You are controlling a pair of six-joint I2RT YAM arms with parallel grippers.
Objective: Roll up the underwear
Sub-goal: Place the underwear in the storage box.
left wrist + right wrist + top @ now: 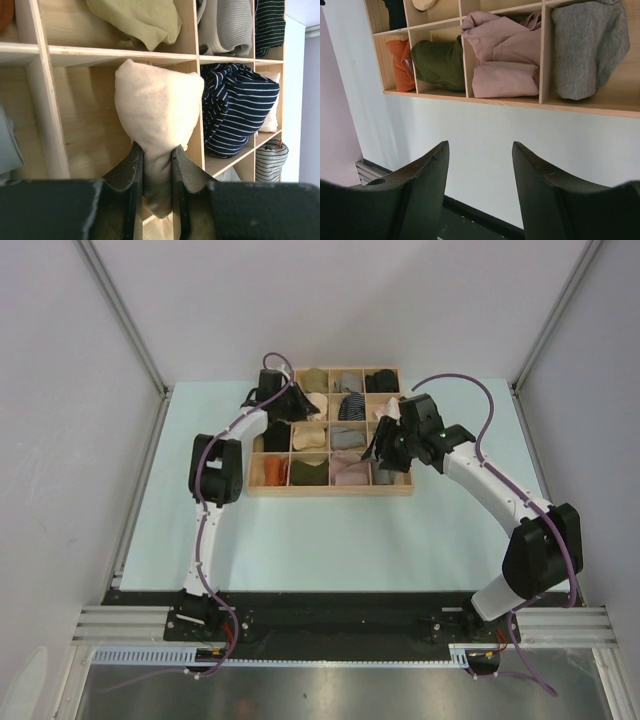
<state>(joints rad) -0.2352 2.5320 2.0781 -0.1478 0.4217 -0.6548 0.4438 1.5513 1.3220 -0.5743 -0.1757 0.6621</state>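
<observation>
I see my left tool [153, 165] squeezing the cream underwear [155, 105] beside a box wall [198, 150]; my right tool [480, 155] gapes over the worktop [520, 130].

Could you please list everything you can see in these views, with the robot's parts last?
Tray: one, wood, gridded, far middle of table.
Cream cloth: one, cream, held in a cell.
Striped cloth: one, navy-white, next cell.
Orange cloth: one, rust-orange, near-left corner cell.
Black cloth: one, black, cell behind orange.
Olive cloth: one, olive, beside orange.
Pink cloth: count unclear, pink, beside olive.
Grey cloth: one, grey, near-right corner cell.
Other cloths: several, mixed, remaining cells.
Table: one, pale, beneath.
Arms: two, white-black, near edge.
Left gripper: one, black, shut on cream cloth.
Right gripper: one, black, open, by tray's right side.
</observation>
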